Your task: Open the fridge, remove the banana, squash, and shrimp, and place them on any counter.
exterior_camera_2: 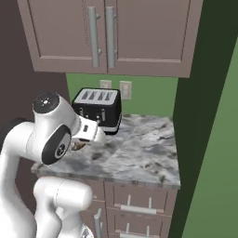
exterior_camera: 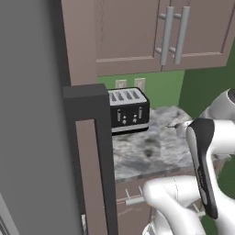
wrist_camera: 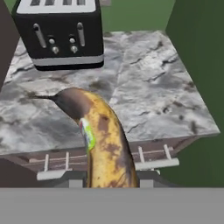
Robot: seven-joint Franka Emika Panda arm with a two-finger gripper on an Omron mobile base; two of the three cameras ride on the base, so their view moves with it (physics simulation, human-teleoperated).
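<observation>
The claw (wrist_camera: 111, 181) is clamped on the banana (wrist_camera: 103, 140), which rises from between the finger tips at the bottom of the hand view and curves up to a dark stem end. The fruit is yellow with heavy brown mottling and carries a small sticker on its side. Its tip hangs above the marbled bench (wrist_camera: 144, 83), over the front part of the slab; whether it touches the stone cannot be told.

In the right base view the claw itself is hidden behind the arm's wrist, and just a brown sliver of the banana (exterior_camera_2: 79, 146) peeps out beside it, at the bench's (exterior_camera_2: 139, 153) left front edge. In the left base view the arm's forearm covers the hand, so the fingers cannot be made out there, and just the banana's thin dark stem end pokes out to the left of the arm.

Further back on the bench stands a black toaster (wrist_camera: 61, 35) with four slots, near the wall and well apart from the banana. Behind it the green wall holds two pale sockets (exterior_camera_2: 125, 90). Mauve-brown wall cupboards (exterior_camera_2: 107, 32) with long silver handles hang above, and drawers (exterior_camera_2: 139, 204) with silver bars sit under the slab. In the left base view a broad grey panel (exterior_camera: 27, 114) and a dark post (exterior_camera: 89, 151) fill the left side and cut off the bench's (exterior_camera: 151, 151) near end.
</observation>
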